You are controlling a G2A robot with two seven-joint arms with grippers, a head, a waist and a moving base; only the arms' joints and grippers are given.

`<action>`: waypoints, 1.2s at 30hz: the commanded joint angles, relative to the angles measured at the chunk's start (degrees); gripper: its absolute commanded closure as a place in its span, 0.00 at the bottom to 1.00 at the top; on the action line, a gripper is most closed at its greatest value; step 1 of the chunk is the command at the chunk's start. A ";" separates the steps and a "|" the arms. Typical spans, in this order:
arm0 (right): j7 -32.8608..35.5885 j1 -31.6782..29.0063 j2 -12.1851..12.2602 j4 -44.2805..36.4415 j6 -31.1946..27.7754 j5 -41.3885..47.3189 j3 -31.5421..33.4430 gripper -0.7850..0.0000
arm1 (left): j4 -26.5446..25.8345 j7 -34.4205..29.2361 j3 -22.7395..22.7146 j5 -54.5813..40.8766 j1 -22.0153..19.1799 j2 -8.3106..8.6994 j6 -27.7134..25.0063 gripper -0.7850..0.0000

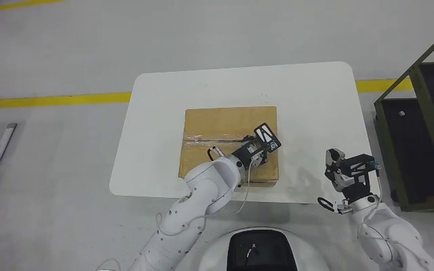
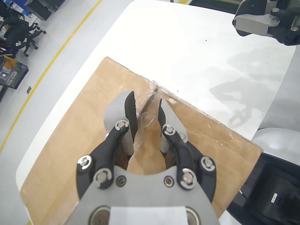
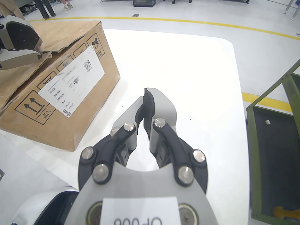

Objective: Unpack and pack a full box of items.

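A brown cardboard box (image 1: 217, 129) sits in the middle of the white table (image 1: 305, 95). Clear tape runs along its centre seam. My left gripper (image 2: 146, 101) hovers over the seam near the box's right-hand edge, open, its fingers on either side of torn, crumpled tape (image 2: 145, 120) where the flaps part slightly. From above, the left gripper (image 1: 263, 141) is over the box top. My right gripper (image 3: 146, 104) is shut with nothing in it, well above bare table to the right of the box (image 3: 70, 83). It stands by the table's front right edge (image 1: 337, 162).
A green metal cart (image 1: 407, 135) stands just off the table's right side (image 3: 269, 129). The box's side carries a white label (image 3: 72, 80). Bare table surrounds the box, widest on its right and left sides. Chairs and equipment stand far off across the floor.
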 commanded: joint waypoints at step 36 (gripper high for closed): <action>-4.55 5.12 -0.39 -1.19 -11.53 11.62 -2.95 1.00 | -18.66 -2.21 -25.35 7.33 11.64 3.91 -2.15 1.00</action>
